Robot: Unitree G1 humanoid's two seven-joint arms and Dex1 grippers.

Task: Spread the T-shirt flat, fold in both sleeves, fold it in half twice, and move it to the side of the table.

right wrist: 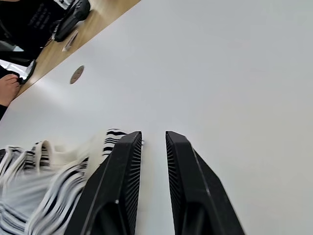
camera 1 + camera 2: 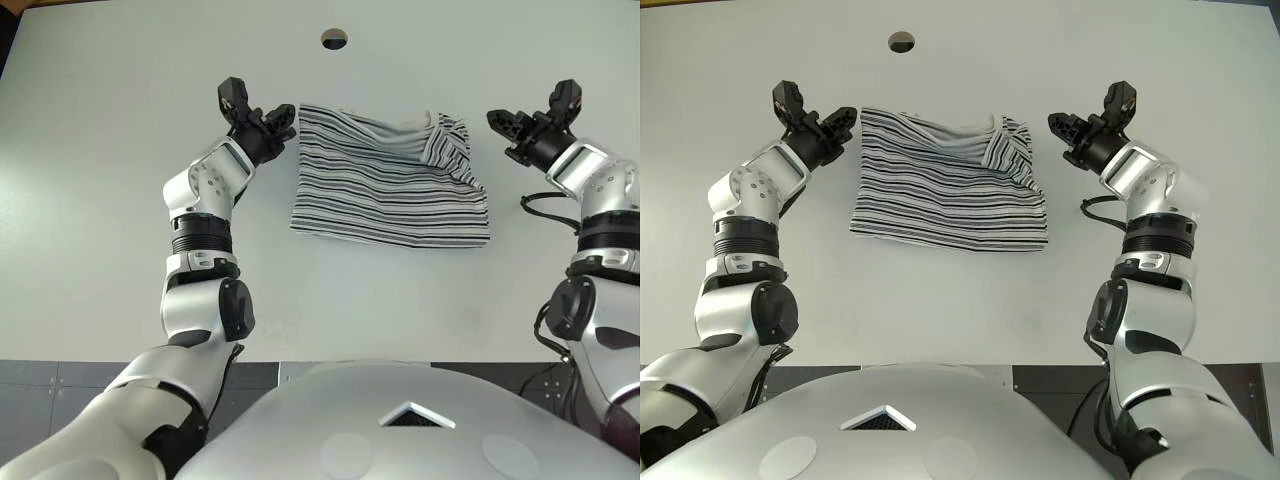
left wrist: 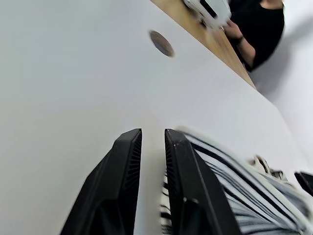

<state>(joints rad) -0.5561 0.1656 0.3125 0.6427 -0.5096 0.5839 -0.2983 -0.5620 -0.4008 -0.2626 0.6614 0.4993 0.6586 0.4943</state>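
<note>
The striped T-shirt (image 2: 385, 180) is lying partly folded on the white table (image 2: 120, 200). The left gripper (image 2: 286, 118) is hovering just beside the shirt's far left corner, fingers narrowly parted and empty. The right gripper (image 2: 498, 121) is hanging near its far right corner, likewise narrowly parted and empty. A round cable hole (image 2: 334, 39) is sitting beyond the shirt.

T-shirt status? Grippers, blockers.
Left gripper open, beside T-shirt left edge. Right gripper open, off right edge. T-shirt partly folded, mid-table. Table hole beyond it.
</note>
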